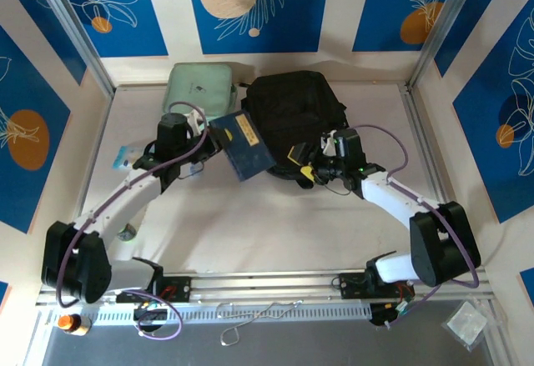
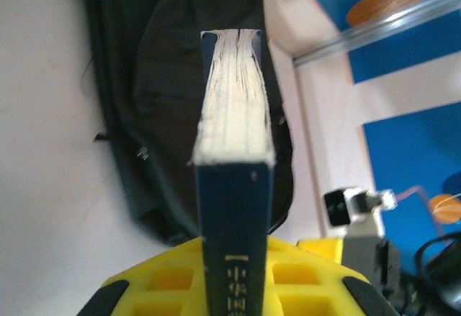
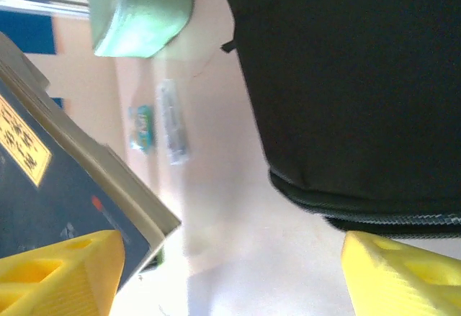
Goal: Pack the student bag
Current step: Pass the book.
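Observation:
The black student bag [image 1: 292,116] lies at the back middle of the table. My left gripper [image 1: 219,137] is shut on a dark blue book [image 1: 244,146] and holds it tilted above the table, just left of the bag. In the left wrist view the book [image 2: 234,186] stands spine-up between the yellow fingers [image 2: 302,273] of the left gripper [image 2: 234,269], with the bag [image 2: 158,100] behind it. My right gripper [image 1: 312,171] is at the bag's near edge. In the right wrist view the right gripper [image 3: 230,276] is open over bare table, the bag [image 3: 353,78] just above its right finger and the book [image 3: 50,186] by its left finger.
A pale mint green zip case [image 1: 198,89] lies left of the bag at the back. Small packets [image 3: 173,122] lie on the table's left part [image 1: 125,156]. Metal frame posts [image 1: 79,41] stand at the back corners, and a rail [image 1: 267,284] runs along the near edge.

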`<state>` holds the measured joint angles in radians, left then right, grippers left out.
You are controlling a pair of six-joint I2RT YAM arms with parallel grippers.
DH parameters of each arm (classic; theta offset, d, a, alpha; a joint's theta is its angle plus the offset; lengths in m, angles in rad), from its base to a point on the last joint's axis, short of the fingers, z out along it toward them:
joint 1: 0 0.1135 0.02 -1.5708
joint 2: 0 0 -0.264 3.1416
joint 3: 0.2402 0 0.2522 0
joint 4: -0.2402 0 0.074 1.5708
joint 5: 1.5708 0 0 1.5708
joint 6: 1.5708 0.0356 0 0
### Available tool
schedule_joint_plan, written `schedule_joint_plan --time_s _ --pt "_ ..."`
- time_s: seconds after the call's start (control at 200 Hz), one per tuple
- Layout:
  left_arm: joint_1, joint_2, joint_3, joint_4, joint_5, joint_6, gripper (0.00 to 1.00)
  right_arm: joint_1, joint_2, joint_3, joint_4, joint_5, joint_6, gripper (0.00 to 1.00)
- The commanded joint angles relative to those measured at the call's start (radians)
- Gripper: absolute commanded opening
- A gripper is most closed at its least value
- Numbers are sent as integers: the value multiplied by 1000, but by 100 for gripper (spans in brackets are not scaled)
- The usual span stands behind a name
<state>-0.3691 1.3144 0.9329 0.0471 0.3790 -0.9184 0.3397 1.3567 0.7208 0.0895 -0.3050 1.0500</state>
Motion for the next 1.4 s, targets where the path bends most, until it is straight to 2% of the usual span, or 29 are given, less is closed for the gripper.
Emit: schedule_joint_plan --time_s 0.0,0.165,0.305,0.41,0.66,0.7,0.78,0.915,1.06,1.115,1.2,1.285,1.355,1.395 --pt "-21 59 56 191 -45 -159 0 -2 -38 -28 212 -130 138 82" --pt "-52 133 54 357 -86 -325 0 -1 -4 -102 486 -155 315 90" --pt "-80 169 22 471 -119 -442 0 11 70 -116 655 -172 426 92" --pt "-99 175 -1 513 -133 -475 0 30 129 -116 773 -172 494 91" --pt "-116 169 -25 531 -134 -499 0 70 194 -64 829 -163 528 87" --pt "-116 168 -26 531 -132 -500 0 73 197 -59 829 -156 531 84" --pt "-116 167 -28 531 -133 -499 0 75 201 -54 835 -144 530 69" --pt "-116 170 -25 529 -119 -488 0 65 197 -66 850 -119 528 53" --pt "-117 170 11 420 -78 -400 0 41 193 -60 842 -125 520 32" --pt "-118 168 18 381 -67 -366 3 32 187 -53 815 -132 508 18" --pt "-117 160 31 303 -59 -288 11 16 161 -43 715 -132 464 0" --pt "-117 148 64 153 -73 -159 26 -7 119 -46 619 -125 404 0" --pt "-124 136 107 -26 -132 -24 46 -36 65 -48 522 -119 339 0" --pt "-132 134 129 -111 -170 54 54 -56 27 -49 450 -106 293 0"
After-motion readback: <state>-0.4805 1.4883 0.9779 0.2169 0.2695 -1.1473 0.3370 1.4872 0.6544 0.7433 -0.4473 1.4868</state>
